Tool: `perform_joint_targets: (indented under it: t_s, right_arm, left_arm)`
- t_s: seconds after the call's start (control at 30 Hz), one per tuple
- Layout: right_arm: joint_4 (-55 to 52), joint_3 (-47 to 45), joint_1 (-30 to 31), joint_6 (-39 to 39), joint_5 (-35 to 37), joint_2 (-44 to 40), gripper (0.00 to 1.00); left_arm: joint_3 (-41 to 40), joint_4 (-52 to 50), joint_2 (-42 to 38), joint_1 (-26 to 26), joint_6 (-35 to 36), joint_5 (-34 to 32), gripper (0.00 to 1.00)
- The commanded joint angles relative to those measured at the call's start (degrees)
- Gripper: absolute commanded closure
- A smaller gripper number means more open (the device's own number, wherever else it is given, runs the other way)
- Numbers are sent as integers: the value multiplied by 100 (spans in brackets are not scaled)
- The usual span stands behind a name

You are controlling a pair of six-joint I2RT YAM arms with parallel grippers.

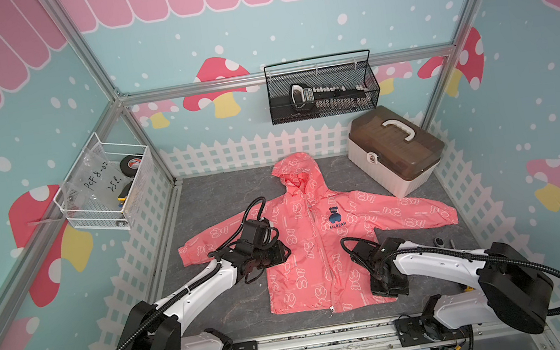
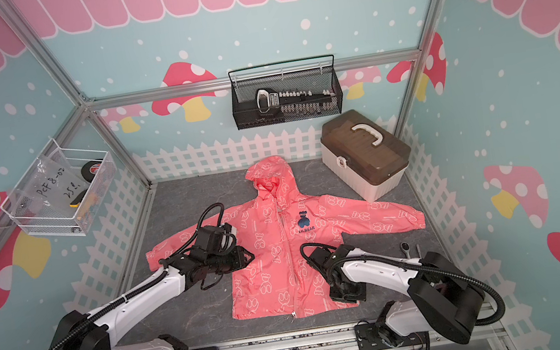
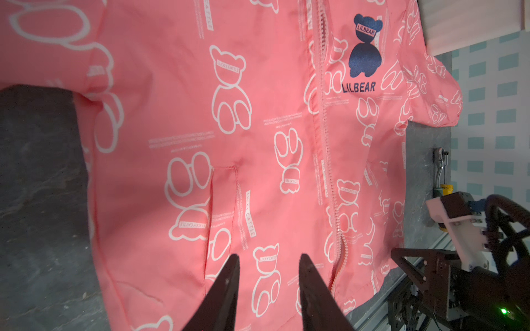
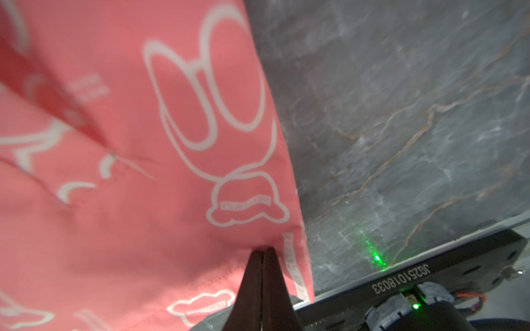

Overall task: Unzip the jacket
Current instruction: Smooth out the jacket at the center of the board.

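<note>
One grey, stone-patterned table (image 1: 223, 206) carries everything you work on. The jacket (image 1: 304, 254) lies flat in the middle, front up. Its hood points to the far wall, its hem is at the near edge, and its sleeves spread left and right. At the far right, close to the right sleeve, stands a storage box (image 1: 398, 152) with a brown lid and white handle. A black mesh basket (image 1: 369, 91) hangs on the far wall and a white wire basket (image 1: 140, 180) on the left wall.

Your left gripper (image 3: 268, 258) hovers over the jacket's left front panel. Its jaws are partly apart, with only printed fabric seen between them and nothing pinched. Your right gripper (image 4: 262, 249) sits at the jacket's near right corner, jaws pressed together on a pucker of fabric just inside the side edge.

The zipper (image 3: 325, 143) runs down the front with the two panels lying together along it. A small ratchet (image 1: 439, 241) lies on the table to the right, apart from the jacket.
</note>
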Motion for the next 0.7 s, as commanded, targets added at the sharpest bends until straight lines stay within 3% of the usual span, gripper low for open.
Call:
perform_joint_targets:
  t_s: [0.0,0.13,0.23,0.4,0.53,0.67]
  right_arm:
    - [-475,524,29,282,755,-604,100]
    - [-776,1273,-10,-174,1417,-1148,100]
    - [-169,1570,-167,-1167,1544,-1164,96]
    - [2204,1457,-1148,-2786,488,-713,93]
    - [3898,2251,-1533,-3875,-758,720,93]
    - [3762,4180,-1544,-4624,-1634,2656,89]
  left_arm:
    - [127,-130,-132,33,149,-161,64]
    - [537,-320,98,49,249,-323,63]
    - [909,-315,452,172,253,-418,64]
    - [1500,-57,1136,742,93,-328,65]
    - [1808,474,1679,1211,-334,-10,68]
    - [1970,1084,2149,1273,-810,292,73]
